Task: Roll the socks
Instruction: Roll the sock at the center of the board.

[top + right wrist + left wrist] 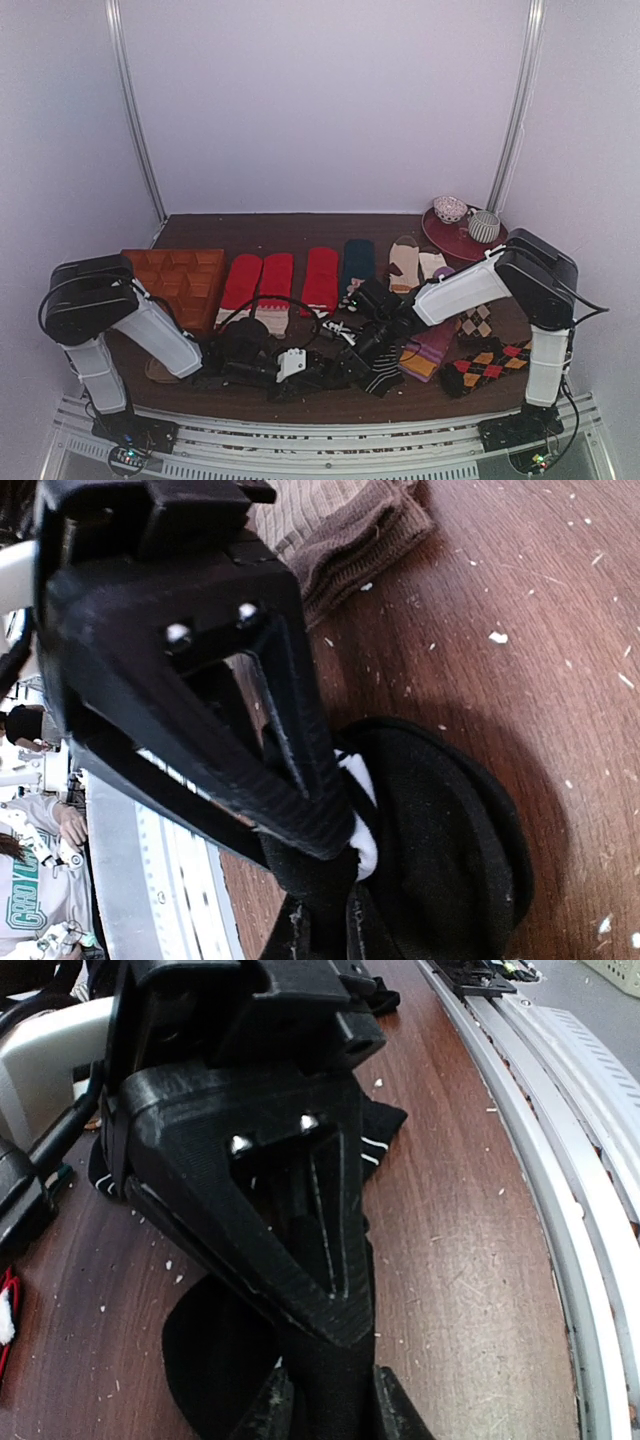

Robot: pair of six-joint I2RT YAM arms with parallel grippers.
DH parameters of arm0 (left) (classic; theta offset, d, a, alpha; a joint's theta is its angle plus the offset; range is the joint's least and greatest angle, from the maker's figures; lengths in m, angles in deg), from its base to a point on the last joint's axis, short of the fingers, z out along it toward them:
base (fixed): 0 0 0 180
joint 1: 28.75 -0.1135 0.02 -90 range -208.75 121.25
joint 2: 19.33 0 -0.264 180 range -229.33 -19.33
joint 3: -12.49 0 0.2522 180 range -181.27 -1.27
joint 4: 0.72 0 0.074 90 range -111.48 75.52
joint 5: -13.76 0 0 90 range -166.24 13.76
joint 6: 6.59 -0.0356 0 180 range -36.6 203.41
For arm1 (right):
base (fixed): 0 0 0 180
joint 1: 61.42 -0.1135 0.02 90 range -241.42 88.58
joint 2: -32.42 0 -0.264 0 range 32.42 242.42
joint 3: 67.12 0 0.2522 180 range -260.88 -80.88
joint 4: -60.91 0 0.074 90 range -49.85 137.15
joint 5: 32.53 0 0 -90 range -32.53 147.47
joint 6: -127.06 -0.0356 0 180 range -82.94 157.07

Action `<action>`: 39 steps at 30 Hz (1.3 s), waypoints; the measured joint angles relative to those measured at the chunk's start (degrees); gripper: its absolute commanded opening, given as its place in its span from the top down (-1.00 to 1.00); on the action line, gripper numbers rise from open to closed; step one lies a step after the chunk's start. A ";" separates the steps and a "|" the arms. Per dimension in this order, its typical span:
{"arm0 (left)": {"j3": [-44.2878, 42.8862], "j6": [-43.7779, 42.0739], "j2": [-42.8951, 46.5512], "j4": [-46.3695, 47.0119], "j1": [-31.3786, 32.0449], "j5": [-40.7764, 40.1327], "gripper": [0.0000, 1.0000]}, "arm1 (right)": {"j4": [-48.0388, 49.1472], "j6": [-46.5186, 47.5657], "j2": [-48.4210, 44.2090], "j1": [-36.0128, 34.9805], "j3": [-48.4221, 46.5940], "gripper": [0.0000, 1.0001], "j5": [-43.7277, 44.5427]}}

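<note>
Both pincers meet at the near middle of the counter, close to its near edge. The left pincer is clamped on a black sock; bare wood lies between it and the metal rail. The right pincer grips a white-marked black sock; a brown ribbed sock lies just beyond, apart from it.

A dark brown wooden table top, flecked with pale crumbs, stands inside plain pale lilac walls under soft, even light. Two slim silver metal uprights run up the back corners, and a ribbed silver aluminium rail edges the table's near side
</note>
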 measured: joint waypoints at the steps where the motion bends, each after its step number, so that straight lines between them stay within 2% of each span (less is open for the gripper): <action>1: -0.07 0.09 -0.59 0.35 -0.02 -0.07 0.58 | 0.00 0.00 0.00 0.04 0.00 0.88 0.00; 6: -0.26 1.07 -1.53 1.88 -0.02 0.02 0.97 | -0.28 -0.48 0.02 0.50 0.26 0.83 -0.68; 15: -1.03 5.22 -1.53 0.83 0.00 -0.83 1.00 | 0.26 -0.59 -2.08 0.57 1.75 0.38 1.18; 18: -2.14 7.69 -1.53 -0.85 0.02 -1.07 1.00 | 2.73 -0.74 -7.45 -0.15 6.03 0.25 7.54; 22: -2.73 11.06 -1.75 -1.92 -0.37 -0.55 1.00 | 9.07 1.62 -20.46 -2.58 16.39 0.19 21.90; 26: -3.21 13.92 -2.54 -2.45 -1.20 1.25 1.00 | 19.08 8.17 -29.90 -10.38 23.28 0.15 34.53; 30: -3.52 16.06 -3.17 -2.23 -1.92 2.86 1.00 | 25.64 15.87 -29.83 -16.35 25.44 0.15 42.51; 39: -4.04 17.99 -4.63 -0.70 -2.67 5.38 1.00 | 26.84 24.79 -20.85 -19.69 23.08 0.16 53.31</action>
